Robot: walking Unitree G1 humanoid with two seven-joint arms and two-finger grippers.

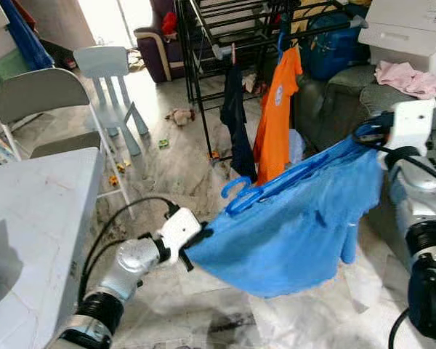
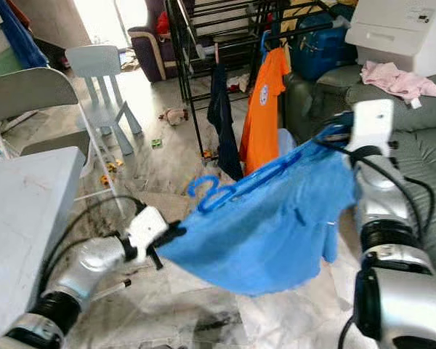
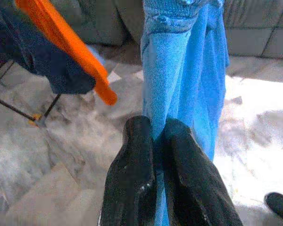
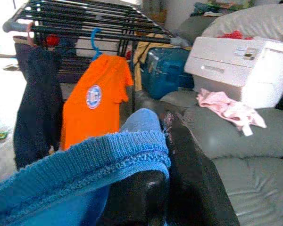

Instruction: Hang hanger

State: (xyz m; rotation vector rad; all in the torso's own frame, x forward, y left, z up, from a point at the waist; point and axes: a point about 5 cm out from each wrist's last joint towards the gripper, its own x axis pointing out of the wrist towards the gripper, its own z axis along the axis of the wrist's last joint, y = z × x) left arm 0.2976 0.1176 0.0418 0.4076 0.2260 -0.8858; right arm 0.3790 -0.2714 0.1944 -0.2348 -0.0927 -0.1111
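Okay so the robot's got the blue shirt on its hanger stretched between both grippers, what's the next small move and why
Probably carry it forward toward the drying rack. The blue shirt on its blue hanger hangs stretched between the left gripper, shut on one edge, and the right gripper, shut on the other. The hanger's hook is well short of the rail where the orange shirt hangs.

blue shirt [image 1: 291,233] on blue hanger [image 1: 265,190] | stretched between both arms
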